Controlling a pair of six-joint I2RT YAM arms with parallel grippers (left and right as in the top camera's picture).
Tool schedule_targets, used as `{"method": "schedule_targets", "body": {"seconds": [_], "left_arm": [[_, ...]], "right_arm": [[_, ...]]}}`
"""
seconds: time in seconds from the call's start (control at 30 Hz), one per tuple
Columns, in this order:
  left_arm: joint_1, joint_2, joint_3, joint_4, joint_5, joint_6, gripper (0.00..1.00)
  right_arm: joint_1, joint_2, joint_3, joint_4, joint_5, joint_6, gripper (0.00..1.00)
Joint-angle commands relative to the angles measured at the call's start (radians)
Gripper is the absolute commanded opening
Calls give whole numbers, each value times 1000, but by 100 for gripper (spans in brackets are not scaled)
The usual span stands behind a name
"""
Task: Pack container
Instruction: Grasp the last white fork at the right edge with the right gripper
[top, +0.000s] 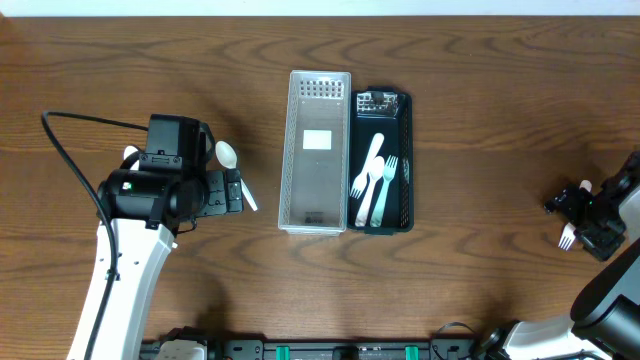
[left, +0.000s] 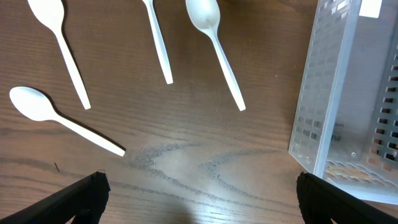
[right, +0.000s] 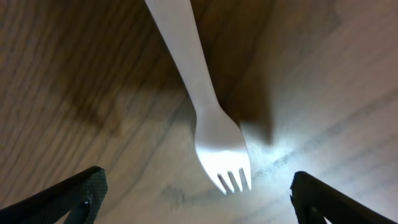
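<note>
A clear perforated container (top: 318, 150) stands beside a dark container (top: 403, 160) holding white plastic cutlery (top: 372, 178). My left gripper (top: 238, 190) is open and empty, over the table, left of the clear container (left: 348, 93). Several white spoons lie ahead of it; the nearest ones are at left (left: 56, 118) and at centre (left: 214, 43). Several spoons show in the overhead view. My right gripper (top: 575, 215) is open at the far right. A white fork (right: 214, 134) lies on the table between its fingers (right: 199, 196), tines toward the camera; it also shows from overhead (top: 567, 238).
The wooden table (top: 480, 100) runs under everything. The left arm's black cable (top: 70, 150) loops over the table at the far left. The right arm's base sits at the lower right corner (top: 600, 310).
</note>
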Motion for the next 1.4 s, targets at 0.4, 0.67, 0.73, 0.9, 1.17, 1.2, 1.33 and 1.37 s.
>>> {"method": "schedule_targets", "body": {"seconds": [0.4,0.67,0.73,0.9,1.17,1.2,1.33,1.37], "left_arm": [[-2,6,12,-3,-5,-5,98],[-2,6,12,-3,-5,-5,98],[-2,6,12,-3,-5,-5,98],[-2,6,12,-3,-5,-5,98],[-2,6,12,-3,-5,-5,98],[-2,6,12,-3,-5,-5,98],[-2,6,12,-3,-5,-5,98],[-2,6,12,-3,-5,-5,98]], "right_arm": [[-14,-1,-103,175,-40,-27,94],[-14,0,-111,189,-41,-26,84],[-14,0,-111,189,-44,-26,74],[-14,0,-111,187,-44,-26,61],[-14,0,-111,185,-47,-26,50],[-14,0,-111,185,-47,-26,48],[-14,0,-111,186,-47,-26,40],[-14,0,-111,186,-47,-26,38]]}}
